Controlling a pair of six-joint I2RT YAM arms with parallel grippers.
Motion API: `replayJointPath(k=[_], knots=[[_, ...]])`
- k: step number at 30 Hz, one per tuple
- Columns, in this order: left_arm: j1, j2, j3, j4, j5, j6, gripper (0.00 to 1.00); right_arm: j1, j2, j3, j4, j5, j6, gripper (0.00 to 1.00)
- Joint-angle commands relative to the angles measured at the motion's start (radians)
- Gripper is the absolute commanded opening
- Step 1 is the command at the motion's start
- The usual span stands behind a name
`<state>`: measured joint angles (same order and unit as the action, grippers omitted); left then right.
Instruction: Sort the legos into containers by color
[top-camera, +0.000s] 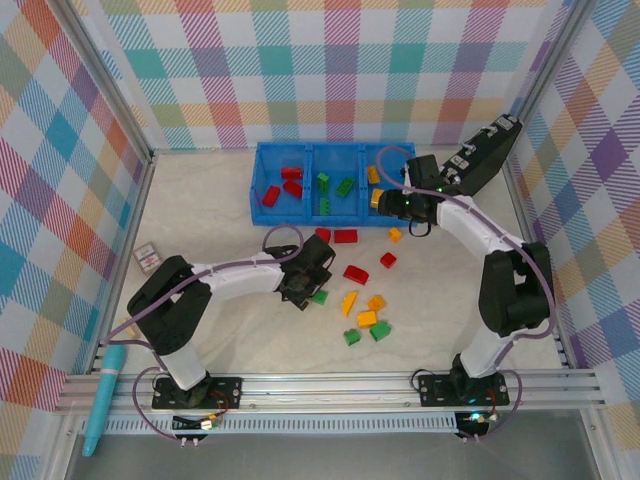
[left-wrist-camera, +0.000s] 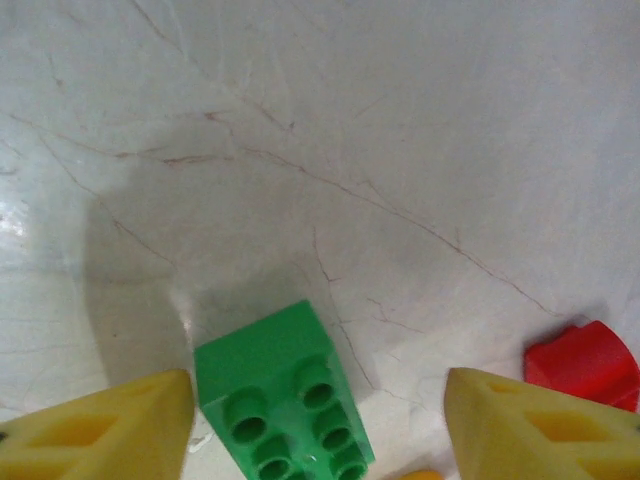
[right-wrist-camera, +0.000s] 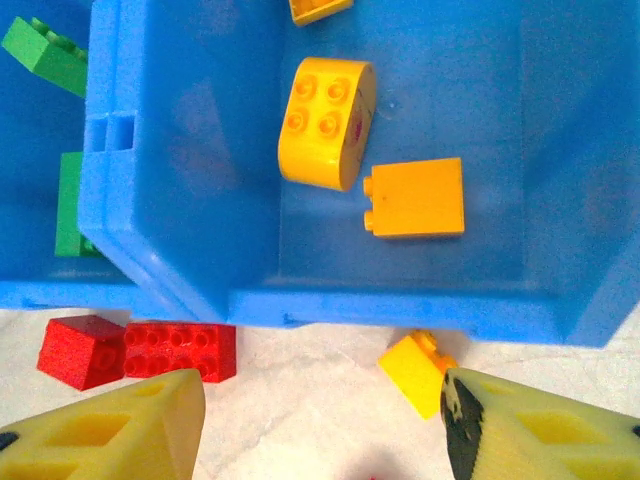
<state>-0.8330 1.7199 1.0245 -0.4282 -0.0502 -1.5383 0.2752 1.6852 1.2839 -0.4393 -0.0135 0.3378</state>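
Plaid walls in pastel checks close in a pale, veined tabletop (top-camera: 200, 210), seen from above. A blue tray (top-camera: 300, 146) lies at the far side, its three compartments side by side: red bricks (top-camera: 283, 186) in the left one, green bricks (top-camera: 334, 190) in the middle, orange bricks (top-camera: 373, 176) in the right. Loose bricks (top-camera: 362, 310) lie scattered on the tabletop in front of the tray — red ones nearer it, yellow, orange and green ones nearer the arms. The left tool (top-camera: 308, 285) hangs low at the edge of this scatter, above a green brick (top-camera: 320, 296). The right tool (top-camera: 388, 202) is at the near wall of the tray's right compartment. A small grey card (top-camera: 147, 257) lies well off to the left.

From the left wrist, the left tool (left-wrist-camera: 318, 400) stands partly spread, its yellow fingers (left-wrist-camera: 100, 430) on either side of the green brick (left-wrist-camera: 280, 400), whose studs face the camera. One finger is just beside the brick and the other is clearly apart from it. A red wedge (left-wrist-camera: 585, 360) lies off to the right.

From the right wrist, the right tool (right-wrist-camera: 322, 400) is spread wide and holds nothing, above bare tabletop just outside the tray (right-wrist-camera: 400, 300). Inside the compartment lie a rounded yellow brick (right-wrist-camera: 325, 120) and a square orange brick (right-wrist-camera: 418, 197), just beside each other. Against the outer wall sits a small yellow brick (right-wrist-camera: 418, 365) — and a pair of red blocks (right-wrist-camera: 140, 350), touching, lies further left.
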Motion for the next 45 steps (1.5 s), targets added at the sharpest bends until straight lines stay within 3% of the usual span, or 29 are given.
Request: replayJointPath(k=[1,3,12,15,19,23,30,36,45], knots=[[-0.014,0.038,0.0,0.017,0.027,-0.03,0.62,0.005,-0.058,-0.028,-0.004,-0.034,0.039,0.64],[-0.015,0.054,0.003,0.01,0.033,-0.024,0.61,0.006,-0.065,-0.036,-0.003,-0.04,0.042,0.65],[-0.02,0.059,-0.03,0.018,0.056,-0.034,0.33,0.011,-0.094,-0.085,-0.02,-0.125,0.089,0.65],[-0.021,0.054,-0.028,0.012,0.062,-0.021,0.27,0.031,-0.115,-0.145,-0.028,-0.169,0.104,0.77],[-0.001,0.018,-0.017,-0.02,0.055,0.049,0.2,0.058,-0.168,-0.235,-0.053,-0.193,0.142,0.8],[0.036,-0.058,0.009,-0.078,0.034,0.133,0.19,0.111,-0.245,-0.298,-0.065,-0.229,0.23,0.8],[0.123,-0.186,0.104,-0.182,-0.003,0.332,0.19,0.246,-0.298,-0.335,-0.079,-0.156,0.329,0.78],[0.16,-0.282,0.123,-0.119,-0.002,0.507,0.18,0.335,-0.228,-0.285,-0.097,-0.115,0.318,0.77],[0.226,-0.297,0.401,-0.148,-0.181,0.895,0.2,0.46,-0.108,-0.217,-0.152,-0.028,0.375,0.76]])
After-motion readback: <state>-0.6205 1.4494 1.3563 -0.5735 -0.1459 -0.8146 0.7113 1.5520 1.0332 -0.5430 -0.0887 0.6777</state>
